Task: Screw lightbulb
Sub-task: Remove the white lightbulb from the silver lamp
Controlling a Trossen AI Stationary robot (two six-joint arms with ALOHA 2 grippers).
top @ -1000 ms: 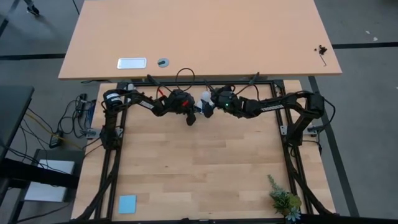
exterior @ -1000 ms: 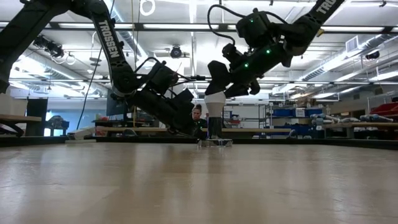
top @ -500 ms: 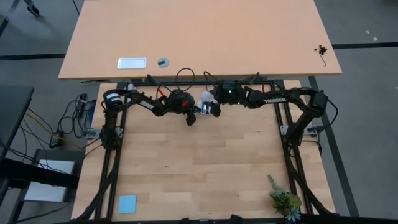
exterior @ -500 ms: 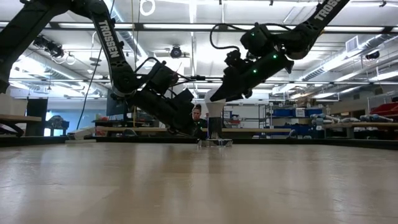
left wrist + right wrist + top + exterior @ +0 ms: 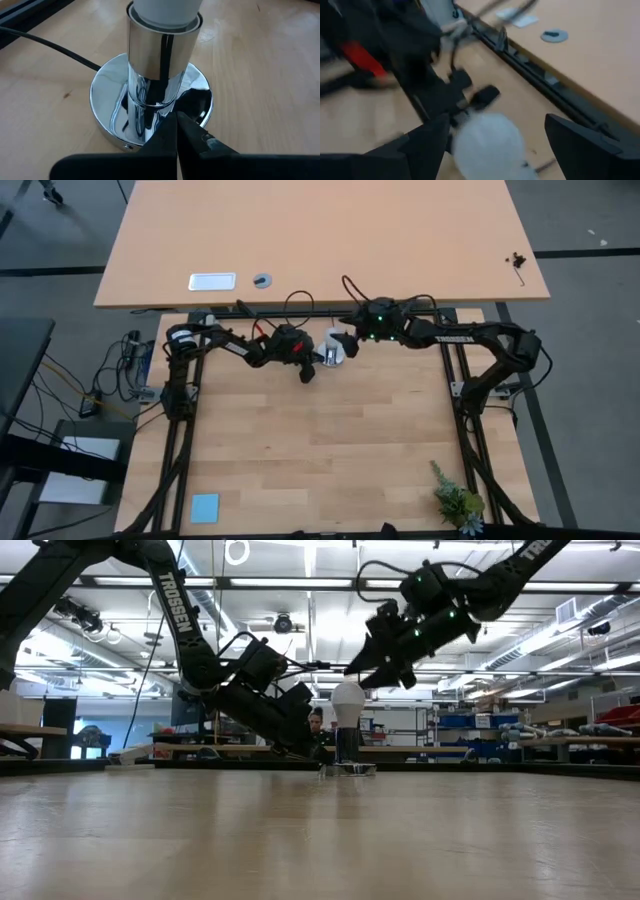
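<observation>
Your wooden table (image 5: 320, 450) fills the workspace, with a second, paler desk (image 5: 320, 240) beyond its far edge and a lit workshop behind. You have both dark arms meeting near the far middle of the table. The left gripper (image 5: 176, 131) sits low with its fingers pressed together, tips touching the chrome socket base (image 5: 107, 102) at the foot of its stem, seemingly to steady it.

The lightbulb (image 5: 348, 700) stands upright in the socket, long axis vertical, its white globe clear above the chrome collar. Your right gripper (image 5: 368, 658) hangs just above and to one side of the globe with fingers (image 5: 427, 142) spread wide and holding nothing; in the right wrist view the lightbulb lies between the spread fingers, just ahead of them.

The right arm is the one placed to turn it. The next move, as I judge it, needs those fingers brought down around the globe, centred on its vertical axis, before closing and twisting.
</observation>
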